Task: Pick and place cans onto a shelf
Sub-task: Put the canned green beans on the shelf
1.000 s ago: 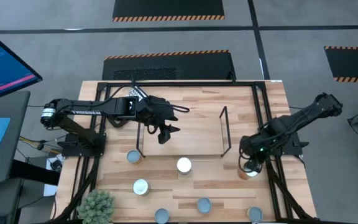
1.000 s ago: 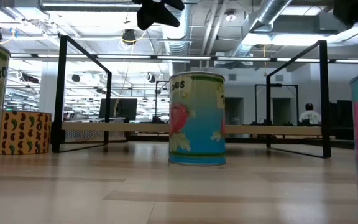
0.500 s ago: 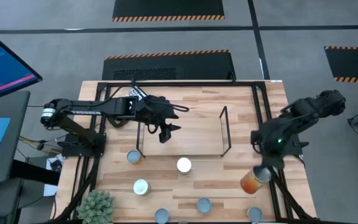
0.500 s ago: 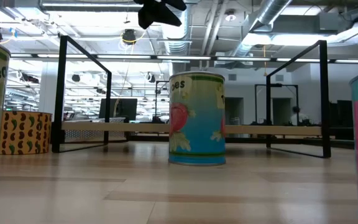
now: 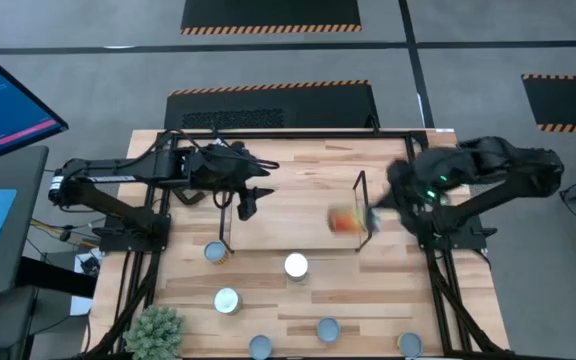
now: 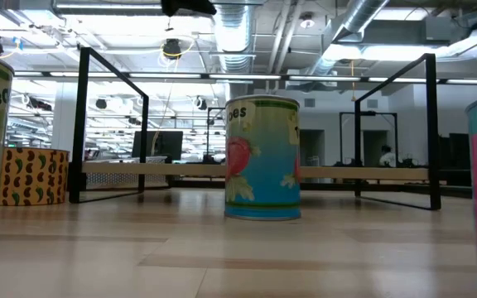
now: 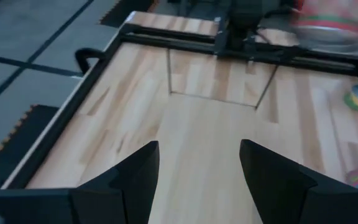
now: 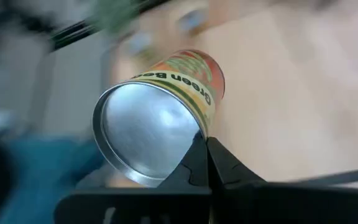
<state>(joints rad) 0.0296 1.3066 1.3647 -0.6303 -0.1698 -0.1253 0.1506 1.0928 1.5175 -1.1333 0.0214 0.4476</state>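
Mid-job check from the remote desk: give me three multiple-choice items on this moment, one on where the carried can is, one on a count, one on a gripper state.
1. Where is the orange can that the right gripper holds?
A. At the right end of the shelf
B. At the table's front edge
C. Beside the plant

2. How many cans stand on the table in front of the shelf in the high view?
A. Three
B. Six
C. Nine

3. How is the left gripper?
A. Shut on a can
B. Open and empty
C. Out of sight

Answers:
1 A: the high view shows the can at the shelf's right end rod, off the table.
2 B: six lids show there, among them the white-topped one.
3 B: the left wrist view shows its fingers spread with only bare wood between them.
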